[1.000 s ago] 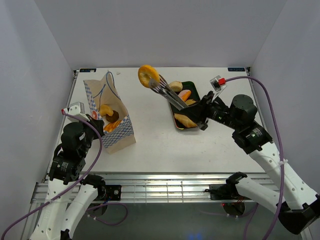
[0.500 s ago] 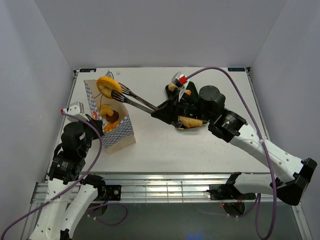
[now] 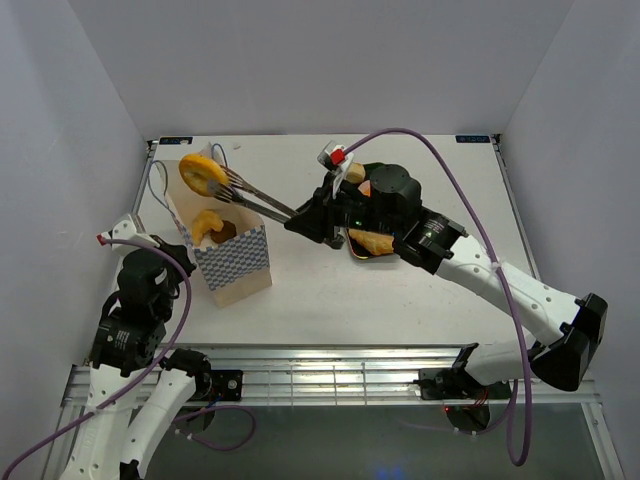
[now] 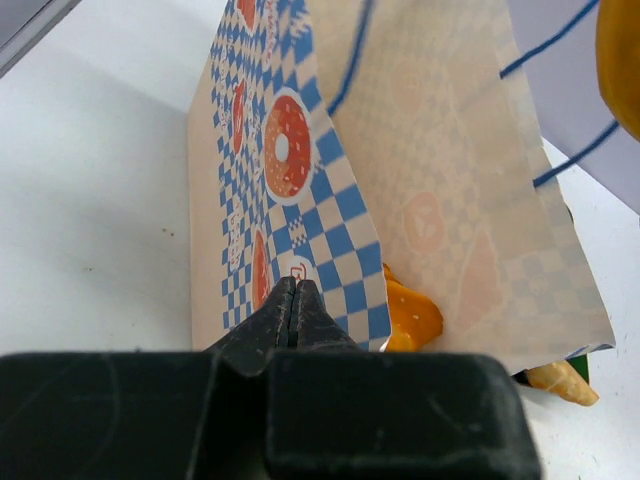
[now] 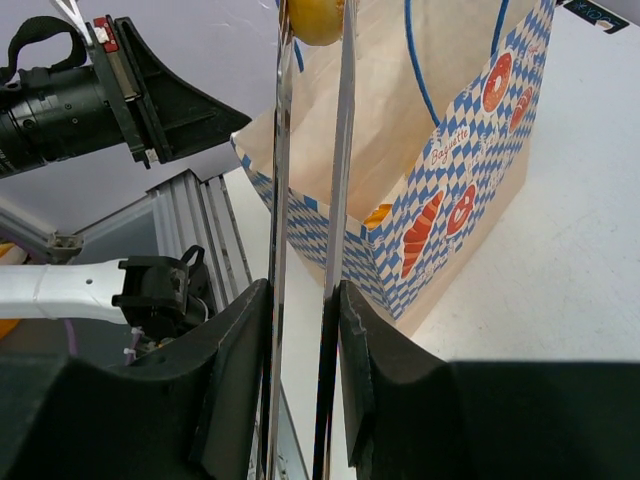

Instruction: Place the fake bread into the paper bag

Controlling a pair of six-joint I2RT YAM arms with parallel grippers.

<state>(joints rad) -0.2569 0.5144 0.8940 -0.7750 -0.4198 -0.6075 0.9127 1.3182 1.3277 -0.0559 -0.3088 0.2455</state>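
Left pincer (image 4: 290, 305) nips the cream, blue-checkered paper bag (image 4: 450, 200) at its rim — propping it open — so right pincer (image 5: 303, 300), clamping long metal tongs (image 5: 283, 200), can drop the glossy golden bun (image 5: 315, 20) in.

- You are looking at blue script on the checkered band of the paper bag (image 5: 452, 152) in the right wrist view; it is probably spelling "Baguette".
- Nothing else is reading clearly.

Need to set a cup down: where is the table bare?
Bare table runs along the near edge, between the paper bag and the right forearm; the far right corner is also free. Crowded: above the bag's mouth, where tongs in the right gripper hold a round bun.
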